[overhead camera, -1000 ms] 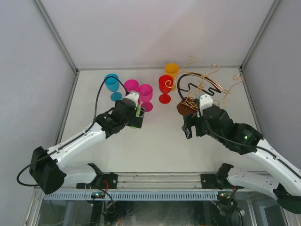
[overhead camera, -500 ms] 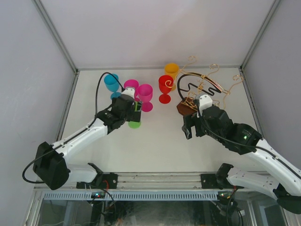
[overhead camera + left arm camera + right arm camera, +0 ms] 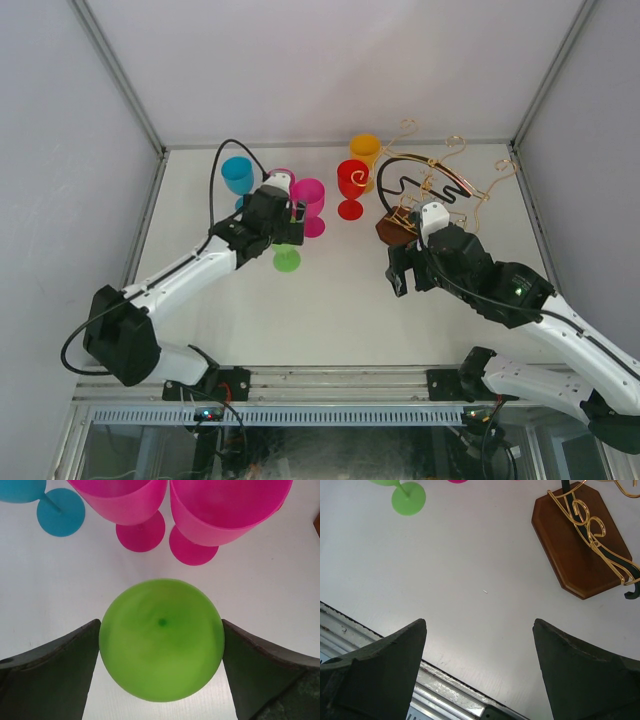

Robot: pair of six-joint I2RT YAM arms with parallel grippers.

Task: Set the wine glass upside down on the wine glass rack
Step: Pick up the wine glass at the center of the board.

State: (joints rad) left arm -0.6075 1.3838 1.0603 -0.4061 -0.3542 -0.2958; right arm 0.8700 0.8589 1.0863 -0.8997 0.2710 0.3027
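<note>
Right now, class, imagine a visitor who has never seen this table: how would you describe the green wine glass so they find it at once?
Start at the left arm in the top view and follow it to its gripper. The green wine glass stands on the table between the open fingers, just in front of two pink glasses and a blue glass. It is the only green one.

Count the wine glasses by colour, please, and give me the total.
Pink: 2
Blue: 1
Green: 1
Red: 1
Orange: 1
Total: 6 wine glasses
</note>
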